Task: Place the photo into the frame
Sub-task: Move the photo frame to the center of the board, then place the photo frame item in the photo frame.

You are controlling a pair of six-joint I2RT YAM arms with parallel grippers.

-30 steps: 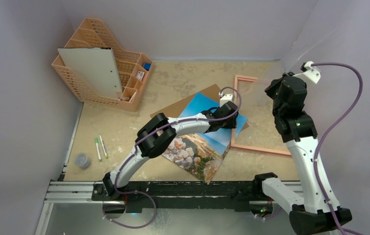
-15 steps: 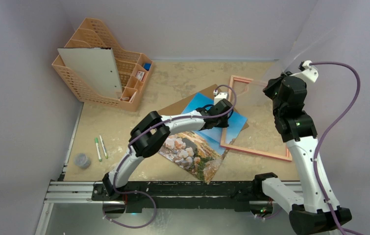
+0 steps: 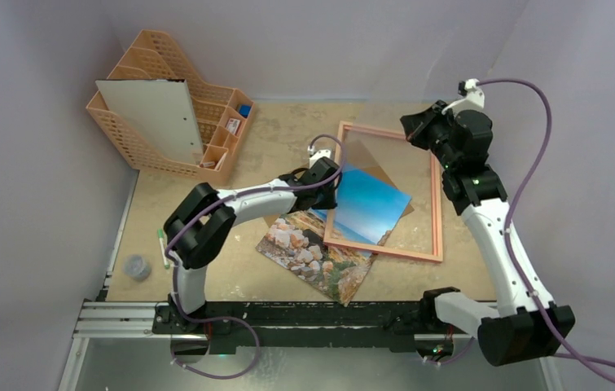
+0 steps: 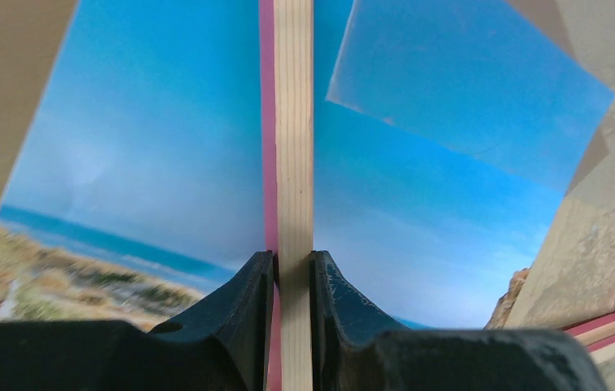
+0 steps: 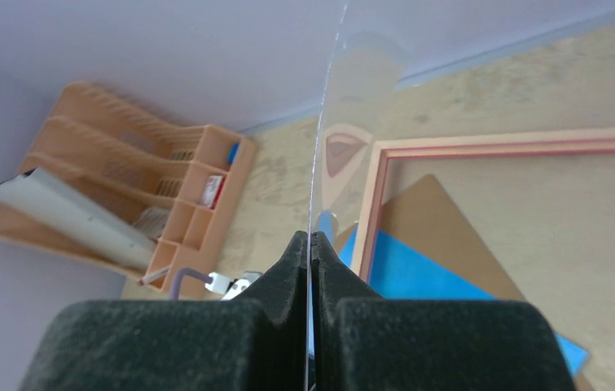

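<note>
Your left gripper (image 4: 292, 262) is clamped narrow on the left long rail of the frame (image 3: 436, 195), and that rail is the line to watch. The photo (image 3: 318, 259) lies flat on the table directly under that grip, showing on both sides of the rail in the left wrist view. Its long axis runs aslant from near-left to far-right, while the frame's long axis runs almost straight away from you, so the two are not square to each other. The blue-sky end sits inside the opening; the rocky end pokes out past the frame's near-left corner. The left arm is the nearer one to the photo. Your right gripper (image 5: 310, 240) is pinched fully shut on the edge of a clear sheet (image 5: 332, 106), held up by the frame's far-right corner. My judgement: the frame needs setting down as it is, without turning, and your left grip letting go.
</note>
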